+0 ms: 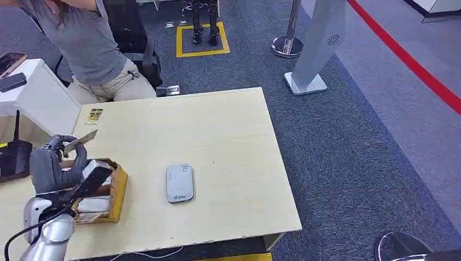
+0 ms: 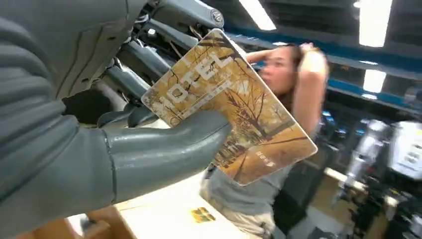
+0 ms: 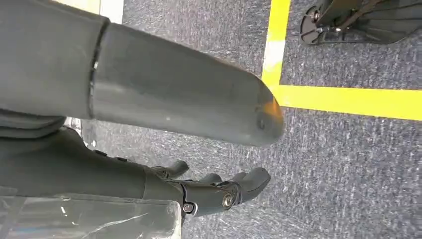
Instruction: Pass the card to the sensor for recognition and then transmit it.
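Left hand: the left hand (image 1: 57, 157) is in the lower left of the head view, raised above the tabletop (image 1: 228, 141). Its thumb and fingers (image 2: 164, 149) are pressed on the card, so it holds the card.
Card: the card (image 2: 234, 107) is yellow-brown with tree shapes on it. In the head view it is a thin tilted piece (image 1: 81, 142) sticking up out of the hand, in the left part of the frame.
Sensor: the sensor (image 1: 180, 183) is a small grey flat box lying on the tabletop, low and near the middle of the head view, well apart from the card.
Box: a yellow-brown cardboard box (image 1: 111, 196) sits on the tabletop just beside the left hand.
Second card: a small card (image 1: 94, 116) lies flat near the far left corner of the tabletop.
Person: a person (image 1: 87, 43) in a grey top sits behind the tabletop, upper left.
Right hand: the right hand (image 3: 164, 99) hangs over grey carpet with a yellow line (image 3: 348, 102). Its fingers (image 3: 239, 186) are a little curled and apart, holding nothing.
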Tool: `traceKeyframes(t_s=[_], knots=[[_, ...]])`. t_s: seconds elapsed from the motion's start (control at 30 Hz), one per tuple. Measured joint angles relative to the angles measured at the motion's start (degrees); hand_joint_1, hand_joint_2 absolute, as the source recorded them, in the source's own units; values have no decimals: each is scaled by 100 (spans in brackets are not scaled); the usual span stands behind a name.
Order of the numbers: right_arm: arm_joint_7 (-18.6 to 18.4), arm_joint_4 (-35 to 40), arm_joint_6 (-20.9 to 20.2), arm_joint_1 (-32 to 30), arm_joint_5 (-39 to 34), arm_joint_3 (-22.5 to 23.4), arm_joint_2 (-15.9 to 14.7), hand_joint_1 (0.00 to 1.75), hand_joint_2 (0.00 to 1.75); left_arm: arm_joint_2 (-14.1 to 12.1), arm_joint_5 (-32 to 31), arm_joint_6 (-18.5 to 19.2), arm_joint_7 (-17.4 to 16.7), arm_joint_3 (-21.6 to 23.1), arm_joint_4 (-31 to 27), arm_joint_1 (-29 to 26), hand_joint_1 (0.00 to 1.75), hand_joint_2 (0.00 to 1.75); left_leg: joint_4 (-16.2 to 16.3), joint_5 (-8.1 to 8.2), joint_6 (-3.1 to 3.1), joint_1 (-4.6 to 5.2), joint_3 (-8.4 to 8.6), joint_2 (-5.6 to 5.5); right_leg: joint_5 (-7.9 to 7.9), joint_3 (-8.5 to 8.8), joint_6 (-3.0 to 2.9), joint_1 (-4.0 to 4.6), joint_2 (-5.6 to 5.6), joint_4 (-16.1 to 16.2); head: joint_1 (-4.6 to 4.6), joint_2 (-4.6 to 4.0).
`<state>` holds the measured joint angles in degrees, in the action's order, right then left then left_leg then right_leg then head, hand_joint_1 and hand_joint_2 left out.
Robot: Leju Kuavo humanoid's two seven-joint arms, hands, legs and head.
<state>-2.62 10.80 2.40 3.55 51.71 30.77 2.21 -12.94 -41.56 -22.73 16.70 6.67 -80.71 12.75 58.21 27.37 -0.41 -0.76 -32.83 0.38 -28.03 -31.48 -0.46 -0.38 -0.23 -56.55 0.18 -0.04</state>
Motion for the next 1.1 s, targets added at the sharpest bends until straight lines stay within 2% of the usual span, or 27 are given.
traceKeyframes(t_s=[0.3,0.47,0.67,0.8,1.1], knots=[[-42,0,-7,59,129,-57,28,0,175,227,-836,-419,-312,959,515,363,175,175,1,-1,2,3,1,4,1,-1,1,-1,3,0,-2,0],[-74,0,-42,77,195,-87,33,0,175,269,-1238,-596,-452,1298,664,523,175,175,1,-1,2,3,0,3,1,-1,1,-1,2,0,-2,2],[-94,0,-59,105,232,-116,39,0,175,299,-1647,-616,-656,1632,837,678,175,175,1,-1,2,3,1,4,1,0,1,-1,3,0,-2,2],[-96,0,-59,112,263,-118,39,0,175,301,-1809,-564,-750,1849,994,733,175,175,1,-1,2,3,0,3,1,-1,1,-1,3,0,-2,2],[-101,0,-59,113,295,-118,39,0,175,308,-2014,127,-1025,2376,1447,994,175,175,1,-1,2,3,0,3,1,0,1,-1,3,0,-2,2]])
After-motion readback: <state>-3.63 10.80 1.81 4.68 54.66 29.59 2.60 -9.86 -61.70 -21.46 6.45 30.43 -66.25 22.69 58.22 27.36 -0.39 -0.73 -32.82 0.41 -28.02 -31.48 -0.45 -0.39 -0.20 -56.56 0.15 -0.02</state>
